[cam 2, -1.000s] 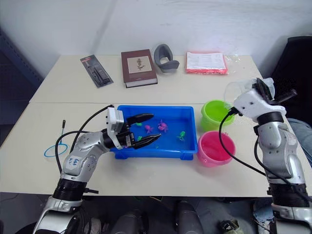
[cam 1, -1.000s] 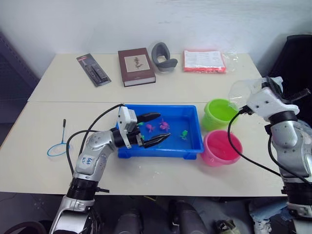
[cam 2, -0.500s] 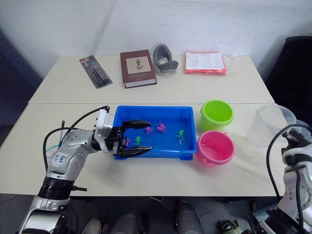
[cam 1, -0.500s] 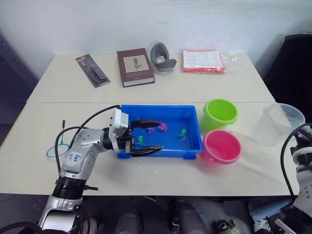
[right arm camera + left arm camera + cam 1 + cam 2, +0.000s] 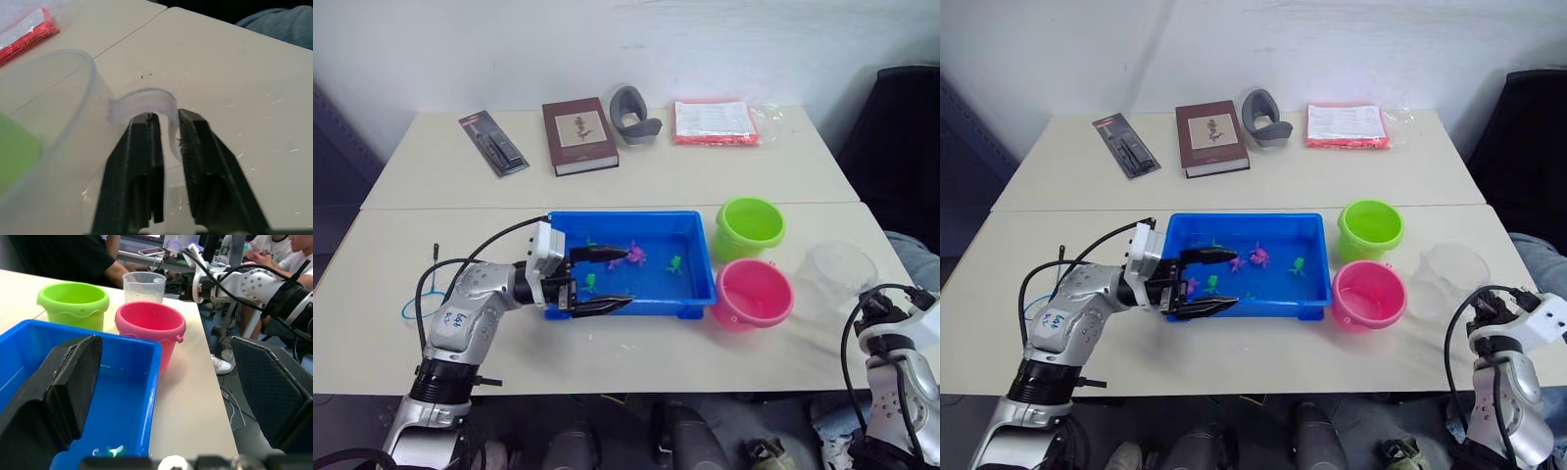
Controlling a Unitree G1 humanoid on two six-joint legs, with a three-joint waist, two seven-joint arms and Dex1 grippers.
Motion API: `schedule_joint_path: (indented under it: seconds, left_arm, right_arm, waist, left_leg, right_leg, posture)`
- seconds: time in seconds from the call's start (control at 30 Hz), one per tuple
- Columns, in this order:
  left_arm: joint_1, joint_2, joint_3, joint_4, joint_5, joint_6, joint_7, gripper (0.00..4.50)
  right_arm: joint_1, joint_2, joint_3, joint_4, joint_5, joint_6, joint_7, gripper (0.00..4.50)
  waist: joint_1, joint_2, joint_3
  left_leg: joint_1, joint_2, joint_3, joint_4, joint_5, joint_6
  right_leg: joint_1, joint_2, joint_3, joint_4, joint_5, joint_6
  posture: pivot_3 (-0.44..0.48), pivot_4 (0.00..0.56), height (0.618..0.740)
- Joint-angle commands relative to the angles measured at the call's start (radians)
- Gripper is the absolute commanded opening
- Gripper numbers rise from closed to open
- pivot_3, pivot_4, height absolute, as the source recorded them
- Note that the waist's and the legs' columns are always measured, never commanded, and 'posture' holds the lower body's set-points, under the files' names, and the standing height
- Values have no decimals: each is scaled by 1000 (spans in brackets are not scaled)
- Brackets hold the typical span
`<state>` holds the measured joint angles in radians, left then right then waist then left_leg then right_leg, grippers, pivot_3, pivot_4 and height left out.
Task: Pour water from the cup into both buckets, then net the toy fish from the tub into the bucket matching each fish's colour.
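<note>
A: Start with the cup.

B: The cup (image 5: 1447, 281) stands upright on the table (image 5: 1263, 176), just to the right of the pink bucket (image 5: 1368, 295). Its handle (image 5: 146, 100) sits between the two fingers of the right gripper (image 5: 167, 166), which are pinching it.

A: And the buckets?

B: The pink bucket is just off the right end of the tub (image 5: 1314, 257). The green bucket (image 5: 1370, 228) is beside the tub's far right corner, touching or nearly touching the pink one; I cannot tell which.

A: The left gripper?

B: The left gripper (image 5: 1215, 282) is at the tub's left end with fingers spread wide, one over the water inside the tub, the other along the outside of the near wall. It holds nothing.

A: Fish?

B: Several are in the tub. A pink fish (image 5: 1257, 256) and a green fish (image 5: 1296, 264) lie near the middle. Another pink one (image 5: 1189, 285) and another green one (image 5: 1211, 283) are close to the left gripper. I cannot give a reliable count.

A: The net?

B: The net (image 5: 419, 299) lies flat on the table well left of the tub, behind the left arm, partly hidden.

A: Anything else?

B: Beyond the tub, along the far edge: a packaged tool (image 5: 1124, 144), a brown book (image 5: 1211, 137), a grey curved object (image 5: 1264, 116) and a red-edged packet (image 5: 1347, 124).
</note>
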<state>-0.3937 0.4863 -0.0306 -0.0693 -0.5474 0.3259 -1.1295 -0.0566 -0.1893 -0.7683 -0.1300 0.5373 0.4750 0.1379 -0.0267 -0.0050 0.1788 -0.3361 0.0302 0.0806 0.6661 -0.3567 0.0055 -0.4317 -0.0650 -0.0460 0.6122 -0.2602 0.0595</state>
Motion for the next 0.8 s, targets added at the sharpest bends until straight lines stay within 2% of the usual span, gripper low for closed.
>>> schedule_joint_path:
  seconds: [0.03, 0.13, 0.17, 0.3, 0.43, 0.53, 0.63, 0.7, 0.8]
  left_arm:
    - [-7, 22, 21, -8, -4, -11, -14, 4500]
    - [7, 56, 19, -4, 31, -22, -16, 4500]
    - [16, 69, 20, -9, 38, -23, -16, 4500]
    - [91, 142, 92, -40, 20, -5, -7, 4500]
    - [203, 206, 237, -6, 32, -52, 44, 4500]
    - [355, 204, 381, -1, 79, -151, 128, 4500]
    - [478, 152, 567, -8, 76, -179, 285, 4500]
    - [530, 137, 656, -5, 38, -132, 351, 4500]
    - [589, 139, 736, 49, 21, -83, 396, 4500]
  right_arm:
    - [66, -17, 2, -91, 22, -3, -12, 2555]
    - [169, -27, 7, -205, 59, 76, -32, 4126]
    - [205, -33, 3, -245, 77, 104, -34, 4411]
    - [368, -67, -52, -410, 213, 203, -15, 4411]
    - [523, -175, -34, -558, 235, 52, 269, 4411]
    - [522, -242, -19, -570, 195, -59, 379, 4411]
    - [511, -352, 47, -557, 143, -175, 578, 4411]
    - [498, -404, 112, -553, 99, -267, 693, 4411]
    - [449, -439, 220, -558, 36, -372, 772, 4411]
  waist:
    - [2, 0, 0]
    - [1, 0, 0]
    - [1, 0, 0]
    - [-4, 0, 0]
    - [-5, -1, 1]
    - [-9, -3, 1]
    - [-1, -6, 2]
    - [3, -10, 3]
    - [15, -14, 3]
  left_leg:
    - [0, 0, 0, 0, 0, 0]
    - [0, -1, 0, 0, 0, 0]
    - [0, 0, 0, 0, 0, 0]
    - [0, 0, 0, -2, -1, 0]
    - [0, 1, 1, -3, -1, -1]
    - [1, 3, 2, -3, -2, -1]
    - [1, 3, 3, -3, -4, -1]
    - [2, 3, 2, -3, -4, 0]
    - [1, 3, -1, -3, -4, 0]
  right_leg:
    - [0, 0, 0, 0, 0, 0]
    - [0, -1, 0, 0, 0, 0]
    - [0, -2, 0, 0, 0, 0]
    - [0, -2, 0, 0, -1, -1]
    - [0, -2, 0, 1, -2, -2]
    - [2, 0, -1, -1, -2, -2]
    - [2, -1, 0, -2, -2, -2]
    - [-1, 0, -1, -2, -2, -2]
    - [-1, 0, -3, -3, -2, -2]
  posture:
    - [0, 150, 740]
    - [0, 150, 740]
    - [0, 150, 740]
    - [0, 150, 740]
    - [0, 150, 740]
    - [0, 150, 740]
    - [0, 150, 740]
    - [0, 150, 740]
    - [0, 150, 740]
